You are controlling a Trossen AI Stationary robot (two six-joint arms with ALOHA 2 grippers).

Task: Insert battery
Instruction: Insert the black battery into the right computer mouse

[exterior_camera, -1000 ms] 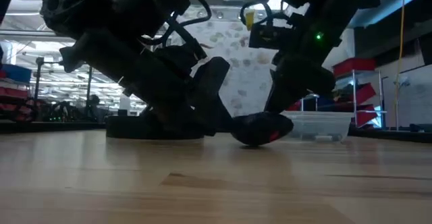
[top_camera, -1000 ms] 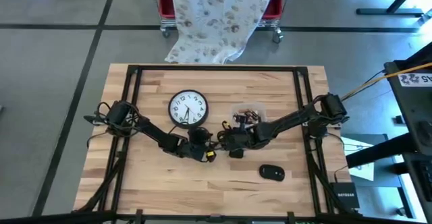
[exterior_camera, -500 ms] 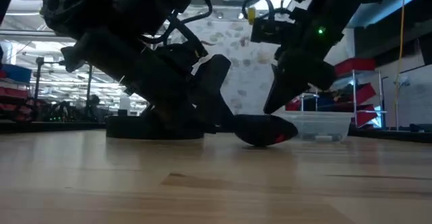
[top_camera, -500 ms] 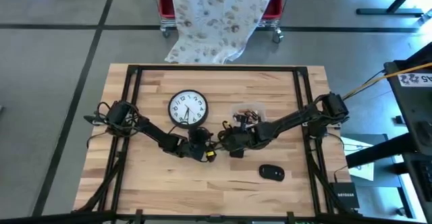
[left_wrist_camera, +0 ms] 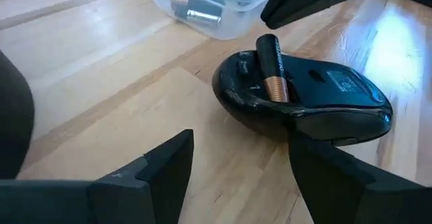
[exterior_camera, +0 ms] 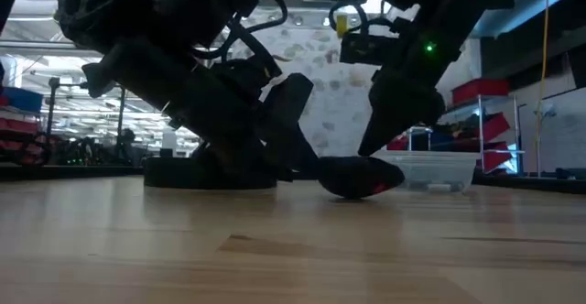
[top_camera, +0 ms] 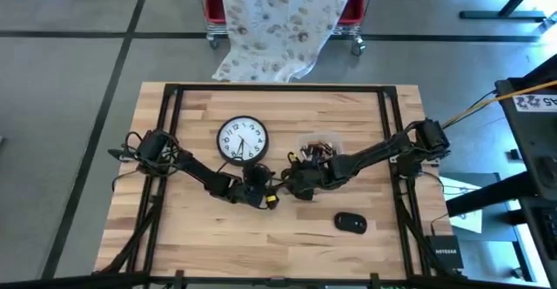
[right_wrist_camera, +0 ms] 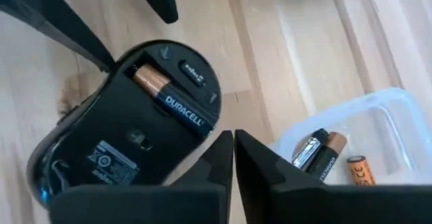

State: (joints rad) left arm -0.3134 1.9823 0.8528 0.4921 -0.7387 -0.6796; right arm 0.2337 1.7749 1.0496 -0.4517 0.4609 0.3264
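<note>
Battery rests in upturned mouse (low view hides it).

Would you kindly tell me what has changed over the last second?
The right gripper lifted slightly off the upturned mouse, then shifted a little toward the left arm. The battery lies in the mouse's bay. The left gripper, clock and second mouse stayed put.

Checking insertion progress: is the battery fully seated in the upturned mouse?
Not fully: the battery lies in the mouse's open compartment, one end tilted up.
</note>
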